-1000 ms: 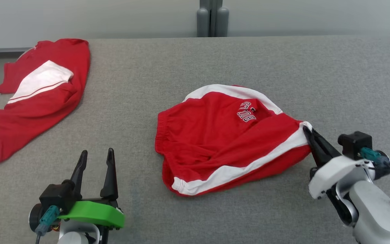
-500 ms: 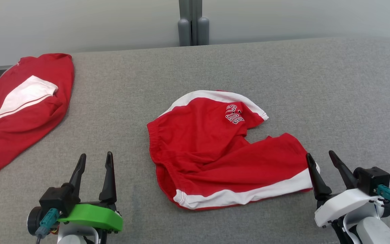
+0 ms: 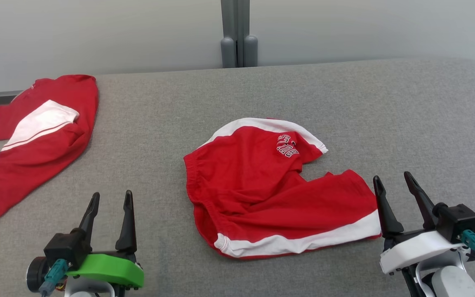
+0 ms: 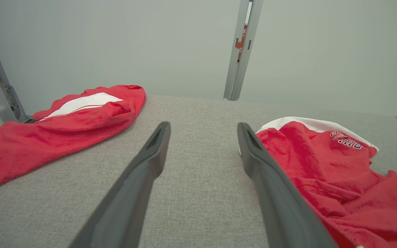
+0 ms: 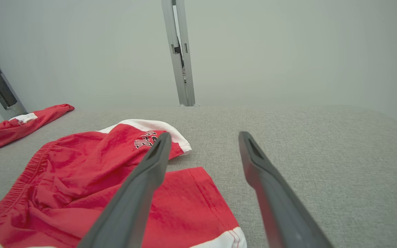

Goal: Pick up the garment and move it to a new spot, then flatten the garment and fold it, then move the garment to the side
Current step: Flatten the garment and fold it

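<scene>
Flattening seems in hand: the shorts (image 3: 270, 194) lie rumpled mid-way across the table (image 3: 386, 103), near hem just beside the right gripper (image 3: 392, 176), empty and spread wide like the left gripper (image 3: 111, 193); next, pinch and pull both hems.

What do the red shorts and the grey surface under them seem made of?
Red shorts: soft matte knit, likely cotton jersey; it wrinkles, and the waistband is gathered. Grey surface: matte woven or felt-like fabric; a fine speckled weave shows.
</scene>
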{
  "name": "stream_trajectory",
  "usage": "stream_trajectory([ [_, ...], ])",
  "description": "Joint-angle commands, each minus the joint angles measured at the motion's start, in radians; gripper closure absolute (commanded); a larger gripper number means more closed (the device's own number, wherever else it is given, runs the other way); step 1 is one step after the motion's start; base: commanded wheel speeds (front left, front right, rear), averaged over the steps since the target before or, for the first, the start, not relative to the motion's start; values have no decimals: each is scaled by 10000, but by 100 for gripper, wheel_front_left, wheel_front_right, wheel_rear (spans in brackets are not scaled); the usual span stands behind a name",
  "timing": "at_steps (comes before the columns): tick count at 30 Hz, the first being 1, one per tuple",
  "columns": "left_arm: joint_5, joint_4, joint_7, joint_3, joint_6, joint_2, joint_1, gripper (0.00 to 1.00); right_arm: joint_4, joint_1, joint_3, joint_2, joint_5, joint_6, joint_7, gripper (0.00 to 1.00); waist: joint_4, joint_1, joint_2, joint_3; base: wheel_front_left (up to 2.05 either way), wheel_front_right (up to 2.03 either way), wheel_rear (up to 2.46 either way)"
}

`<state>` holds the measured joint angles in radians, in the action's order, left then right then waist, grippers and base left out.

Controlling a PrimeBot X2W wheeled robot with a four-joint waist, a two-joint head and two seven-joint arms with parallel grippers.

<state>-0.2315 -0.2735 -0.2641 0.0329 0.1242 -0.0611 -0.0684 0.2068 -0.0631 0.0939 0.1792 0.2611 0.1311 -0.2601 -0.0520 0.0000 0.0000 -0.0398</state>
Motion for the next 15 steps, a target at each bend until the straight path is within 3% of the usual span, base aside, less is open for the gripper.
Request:
stream_trajectory([
  [1, 91, 39, -3, -60, 51, -109, 176, 0, -151, 206, -97, -73, -99, -6, -42, 0, -62, 0, 0, 64, 0, 0, 0],
  [15, 249, 247, -5, -273, -116, -322, 673, 0, -1045, 1282, -460, -583, -509, -6, 219, 0, -168, 0, 0, 362, 0, 0, 0],
])
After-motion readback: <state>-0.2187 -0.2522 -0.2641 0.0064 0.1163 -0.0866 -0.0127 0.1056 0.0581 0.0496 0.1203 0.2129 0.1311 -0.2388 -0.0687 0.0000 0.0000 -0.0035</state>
